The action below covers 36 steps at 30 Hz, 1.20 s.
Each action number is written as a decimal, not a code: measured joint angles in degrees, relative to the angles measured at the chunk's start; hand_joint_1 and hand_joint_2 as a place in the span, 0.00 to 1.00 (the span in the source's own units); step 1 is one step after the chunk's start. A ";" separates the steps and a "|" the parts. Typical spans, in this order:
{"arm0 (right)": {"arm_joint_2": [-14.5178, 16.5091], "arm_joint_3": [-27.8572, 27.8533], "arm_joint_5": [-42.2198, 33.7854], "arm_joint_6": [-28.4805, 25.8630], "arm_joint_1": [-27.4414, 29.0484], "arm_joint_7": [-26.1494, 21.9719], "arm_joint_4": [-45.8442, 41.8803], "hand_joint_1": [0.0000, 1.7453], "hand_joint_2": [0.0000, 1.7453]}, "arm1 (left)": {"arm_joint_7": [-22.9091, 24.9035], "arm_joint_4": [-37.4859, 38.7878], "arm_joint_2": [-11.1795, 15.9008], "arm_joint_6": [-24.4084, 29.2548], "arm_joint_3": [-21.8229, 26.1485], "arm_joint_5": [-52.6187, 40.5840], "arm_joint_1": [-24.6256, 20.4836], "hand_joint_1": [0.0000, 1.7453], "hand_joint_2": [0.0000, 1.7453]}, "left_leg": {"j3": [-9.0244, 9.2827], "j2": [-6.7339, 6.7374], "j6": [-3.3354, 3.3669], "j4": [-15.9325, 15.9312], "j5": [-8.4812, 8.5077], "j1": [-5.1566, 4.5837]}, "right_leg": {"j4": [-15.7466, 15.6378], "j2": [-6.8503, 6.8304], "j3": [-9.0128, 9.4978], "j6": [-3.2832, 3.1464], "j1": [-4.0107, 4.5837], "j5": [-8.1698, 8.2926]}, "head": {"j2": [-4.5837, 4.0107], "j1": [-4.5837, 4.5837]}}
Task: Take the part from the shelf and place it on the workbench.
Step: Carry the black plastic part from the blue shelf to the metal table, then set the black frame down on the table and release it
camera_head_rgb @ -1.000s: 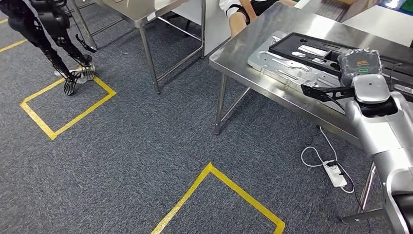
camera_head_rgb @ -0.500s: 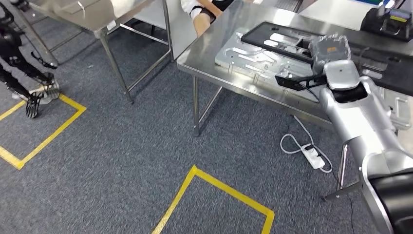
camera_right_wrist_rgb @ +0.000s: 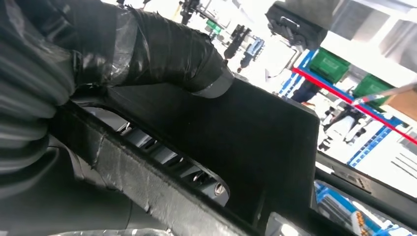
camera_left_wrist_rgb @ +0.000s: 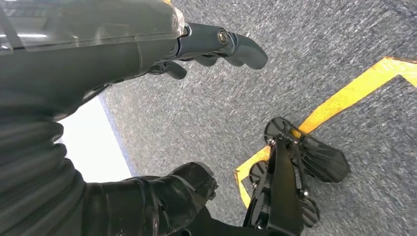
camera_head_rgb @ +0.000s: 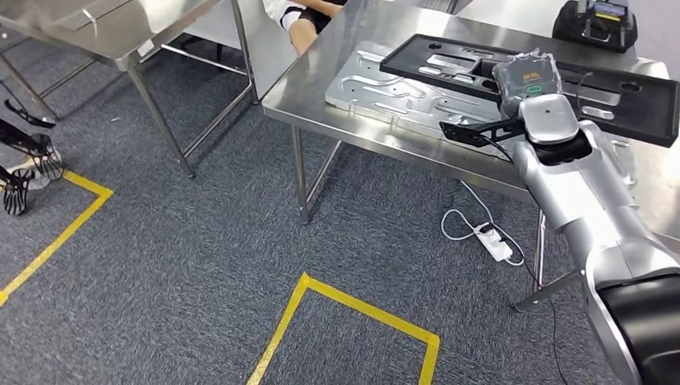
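Your left hand (camera_left_wrist_rgb: pixel 147 54) hangs over grey ribbed carpet (camera_head_rgb: pixel 200 241) and yellow tape (camera_head_rgb: pixel 353 305), fingers loosely apart, holding nothing. On the steel workbench (camera_head_rgb: pixel 321 88) lies a pale metal plate (camera_head_rgb: pixel 393 88). Your right hand (camera_head_rgb: pixel 525 80) grips the flat black plastic part (camera_head_rgb: pixel 561 80) just above it.

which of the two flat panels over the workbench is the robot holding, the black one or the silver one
The black panel: the right hand grips its near edge. The silver panel lies flat on the workbench, partly under it, with no hand on it.
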 joint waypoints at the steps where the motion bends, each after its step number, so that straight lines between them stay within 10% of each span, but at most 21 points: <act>1: 0.10 0.07 0.00 0.10 -0.18 -0.22 0.15 1.00 1.00 | 0.24 0.00 0.01 0.08 0.04 0.15 -0.07 0.00 1.00 | 0.08 0.05 -0.32 -0.09 -0.11 -0.03 | -0.28 0.19 0.21 -0.29 -0.21 0.08 | 0.00 -0.03; 4: 1.00 0.63 0.00 0.20 -1.25 -0.67 0.98 1.00 1.00 | 1.11 0.00 0.07 0.49 0.32 0.55 -0.11 0.00 1.00 | -1.48 -1.37 -1.14 3.69 -2.54 -0.03 | -1.51 0.53 1.16 -1.12 -0.86 0.48 | 0.00 -0.10; 8: 2.22 1.42 -0.15 0.13 -1.99 -0.96 2.32 1.00 1.00 | 1.48 0.00 0.11 0.58 0.42 0.71 0.15 0.00 1.00 | -7.88 -2.27 -1.63 15.51 -6.31 0.03 | -1.23 1.38 1.28 -1.58 -0.72 0.19 | 0.00 -0.09; 13: 3.17 1.92 -0.79 -0.02 -2.71 -1.43 3.61 1.00 1.00 | 1.73 0.00 0.39 0.46 0.77 0.91 0.10 0.00 1.00 | -2.45 -2.61 -1.06 1.95 1.38 -0.03 | 0.60 2.37 0.98 -0.81 -0.59 -1.30 | 0.00 -0.07; 18: 3.24 1.96 -0.89 -0.15 -3.42 -1.63 4.42 1.00 1.00 | 1.68 0.00 0.46 0.05 0.85 0.48 0.07 0.00 1.00 | -1.43 -2.43 0.20 0.23 1.34 0.11 | 1.86 2.16 0.39 0.49 -0.57 -2.40 | 0.00 -0.03; 23: 3.24 2.06 -0.90 -0.34 -3.57 -1.65 5.11 1.00 1.00 | 1.65 0.00 0.52 -0.07 0.86 0.52 0.08 0.00 1.00 | -0.45 -2.35 0.94 -0.15 0.81 0.28 | 15.93 1.44 -7.28 1.79 -1.37 -7.29 | 0.01 -0.01; 28: 3.27 2.37 -1.11 -0.58 -3.97 -1.73 5.57 1.00 1.00 | 1.89 0.00 0.40 -0.07 0.99 1.19 0.08 0.00 1.00 | 1.05 -2.29 0.22 -0.23 -0.46 0.15 | 2.25 0.65 -2.18 1.14 -1.13 1.39 | 0.00 -0.02; 33: 3.61 2.85 -1.61 -0.79 -4.41 -1.97 6.09 1.00 1.00 | 2.08 0.00 0.41 0.01 1.31 1.66 -0.21 0.00 1.00 | 1.17 -2.01 -1.24 0.07 -1.43 0.05 | -0.55 0.78 -0.51 -0.43 -0.94 0.81 | 0.00 -0.09; 36: 4.05 2.90 -1.70 -0.84 -4.66 -2.02 6.46 1.00 1.00 | 2.06 0.00 0.42 0.07 1.37 1.69 -0.09 0.00 1.00 | -3.32 -2.27 -1.53 9.09 -5.15 0.08 | -1.08 0.88 0.76 -1.61 -1.06 0.28 | 0.00 -0.16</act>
